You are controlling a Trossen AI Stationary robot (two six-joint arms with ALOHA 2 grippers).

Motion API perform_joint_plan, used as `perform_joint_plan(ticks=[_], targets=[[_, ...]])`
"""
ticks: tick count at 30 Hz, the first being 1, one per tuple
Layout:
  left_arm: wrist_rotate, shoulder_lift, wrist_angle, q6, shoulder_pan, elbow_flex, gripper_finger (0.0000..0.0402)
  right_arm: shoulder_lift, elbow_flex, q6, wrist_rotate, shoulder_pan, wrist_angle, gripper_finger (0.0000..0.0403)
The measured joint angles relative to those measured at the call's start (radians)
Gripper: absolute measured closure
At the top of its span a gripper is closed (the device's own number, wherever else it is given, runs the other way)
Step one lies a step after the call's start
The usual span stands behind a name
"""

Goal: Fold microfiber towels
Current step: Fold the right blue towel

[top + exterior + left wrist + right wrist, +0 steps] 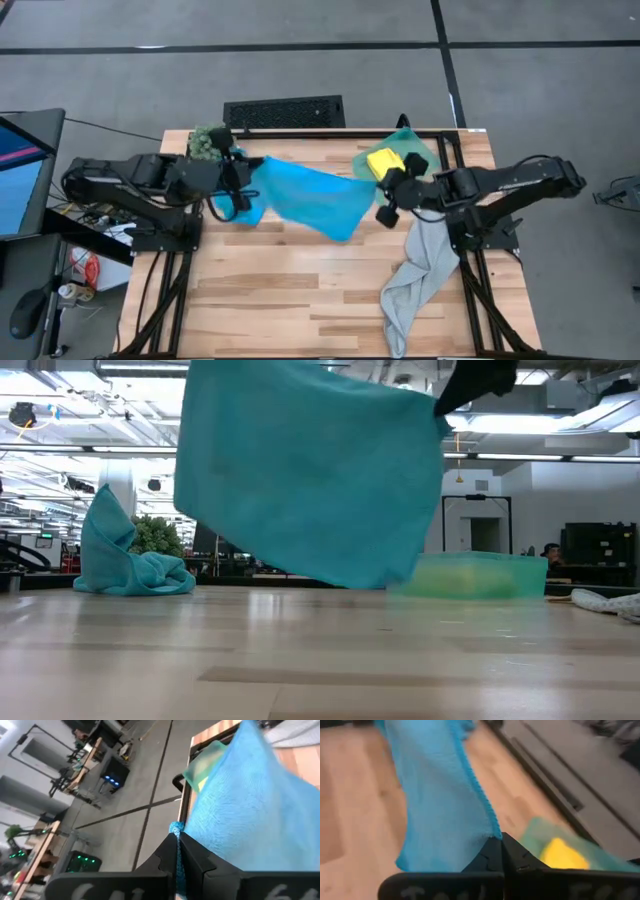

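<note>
Both my grippers are pinched on one blue towel (310, 198), stretched in the air above the table (280, 300): the left gripper (240, 180) clamps one corner, the right gripper (380, 185) the other. A second blue towel (125, 565) lies crumpled by the plant (208, 143); the yellow towel (384, 160) sits in the green bin (475, 575); the grey towel (415, 275) sprawls below my right arm.

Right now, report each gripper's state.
Left gripper: shut on the blue towel.
Right gripper: shut on the same blue towel.
</note>
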Motion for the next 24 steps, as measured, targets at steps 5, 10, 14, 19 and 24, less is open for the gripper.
perform_joint_plan(ticks=[5, 10, 14, 19, 24], targets=[[0.020, -0.011, 0.004, 0.083, 0.123, 0.000, 0.0401, 0.006, 0.000, -0.102, 0.092, -0.106, 0.022, 0.0403], [0.042, 0.001, 0.004, 0.115, 0.228, 0.000, 0.0401, 0.006, 0.000, -0.210, 0.159, -0.165, 0.086, 0.0403], [0.101, -0.003, 0.018, 0.079, 0.243, -0.024, 0.0401, 0.006, 0.000, -0.210, 0.195, -0.131, 0.088, 0.0403], [0.113, -0.040, 0.010, -0.021, 0.177, -0.191, 0.0401, 0.025, 0.000, -0.069, 0.198, -0.003, -0.020, 0.0403], [0.035, -0.078, 0.097, -0.187, 0.050, -0.451, 0.0401, 0.089, 0.000, 0.158, 0.192, 0.184, -0.095, 0.0403]])
